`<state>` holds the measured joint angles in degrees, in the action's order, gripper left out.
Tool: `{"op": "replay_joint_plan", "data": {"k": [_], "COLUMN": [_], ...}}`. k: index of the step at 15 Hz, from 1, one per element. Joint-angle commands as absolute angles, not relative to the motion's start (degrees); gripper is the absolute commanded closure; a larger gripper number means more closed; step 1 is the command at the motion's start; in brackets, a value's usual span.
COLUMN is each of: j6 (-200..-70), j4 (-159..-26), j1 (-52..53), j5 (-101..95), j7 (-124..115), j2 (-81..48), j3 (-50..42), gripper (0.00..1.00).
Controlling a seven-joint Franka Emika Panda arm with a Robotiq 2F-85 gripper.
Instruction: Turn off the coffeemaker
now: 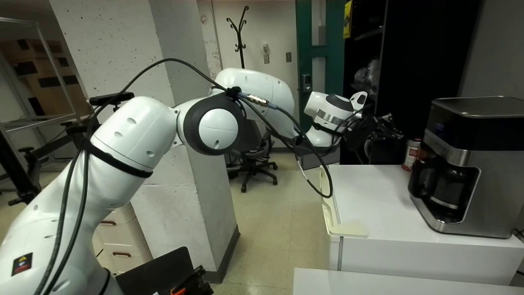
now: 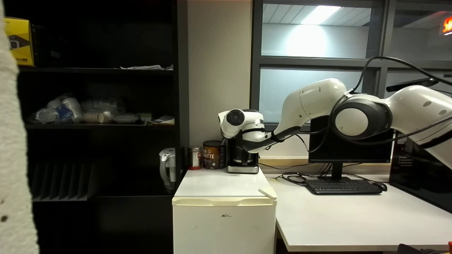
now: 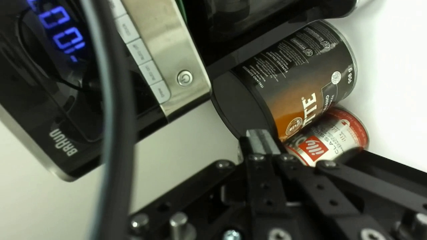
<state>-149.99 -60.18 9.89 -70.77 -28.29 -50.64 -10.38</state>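
The coffeemaker point(image 1: 497, 184) stands upright on a white fridge top, grey and black with a carafe point(image 1: 448, 186). In an exterior view the arm partly covers the coffeemaker point(image 2: 243, 169). In the wrist view the coffeemaker's silvery front strip point(image 3: 156, 33) fills the upper left, with a round power button point(image 3: 184, 78), white label keys and a lit blue display point(image 3: 61, 31). My gripper point(image 3: 262, 141) is shut with its fingertips together and nothing between them. In that view the fingertips are below and right of the power button, over a dark can's lid. The gripper's fingertips are hard to make out in the exterior views.
A large brown-and-black coffee can point(image 3: 297, 73) and a red-and-silver can point(image 3: 333, 136) stand beside the coffeemaker. A cable point(image 3: 116, 116) crosses the wrist view. The white fridge point(image 2: 222, 225) adjoins a desk point(image 2: 353, 218) with a monitor point(image 2: 325, 155) and keyboard point(image 2: 342, 186).
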Motion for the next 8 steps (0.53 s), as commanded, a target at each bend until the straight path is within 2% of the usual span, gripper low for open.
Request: {"op": "replay_joint_plan", "data": {"k": [1,7,8], "j6": [-150.06,-149.13,-148.90], "j4": [-70.60,-79.87,-81.36], "j1": [12.53,15.14,15.42], "j5": [-75.18,-81.11,-81.68], "j7": [-35.12,-42.98,-43.76], "j2": [-43.26,-36.85,-35.92], "j3": [-12.93,-15.26,-15.32], "gripper": [1.00,1.00,0.74]}}
